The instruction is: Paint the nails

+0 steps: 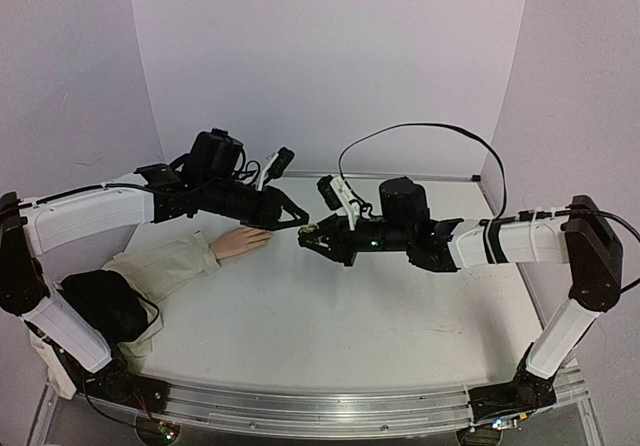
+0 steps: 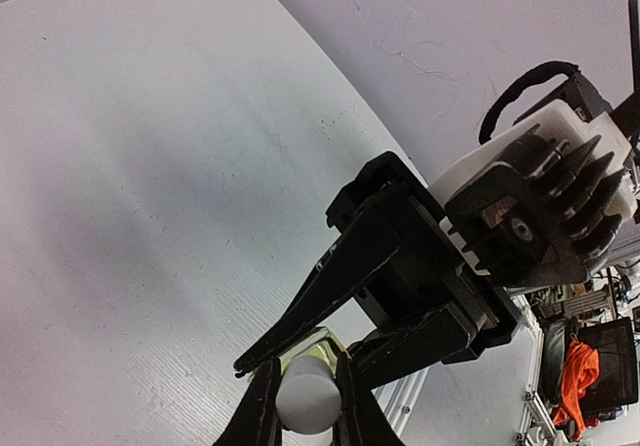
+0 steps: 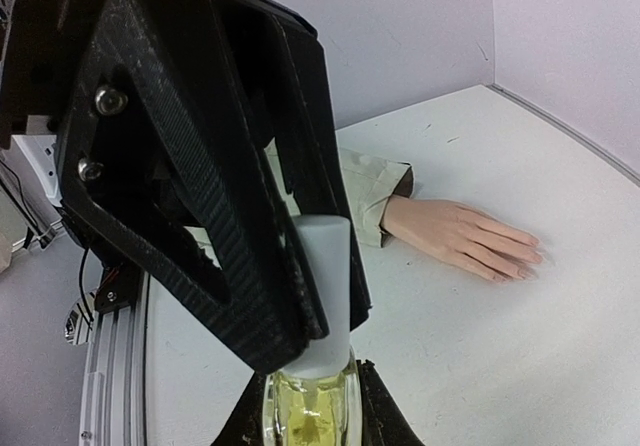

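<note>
Both — left claw (image 2: 308,406), right claw (image 3: 312,428) — clamp bottle (image 3: 305,391).

light: bright, even, diffuse, from overhead; walls (image 1: 330,66) and table (image 1: 350,306) take a lilac cast.
shadows: soft, pale, on the table beneath the left arm (image 1: 90,216) and right arm (image 1: 510,241).
focus: top view sharp; wrist views soft at their bottom edge.
distortion: wide-angle; table's far edge bows in the left wrist view.

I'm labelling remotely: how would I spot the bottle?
Over the white table, the left gripper and right gripper meet. Pinched between them is a small bottle, right of the peach mannequin hand; only it holds yellowish liquid under a white cap.
</note>
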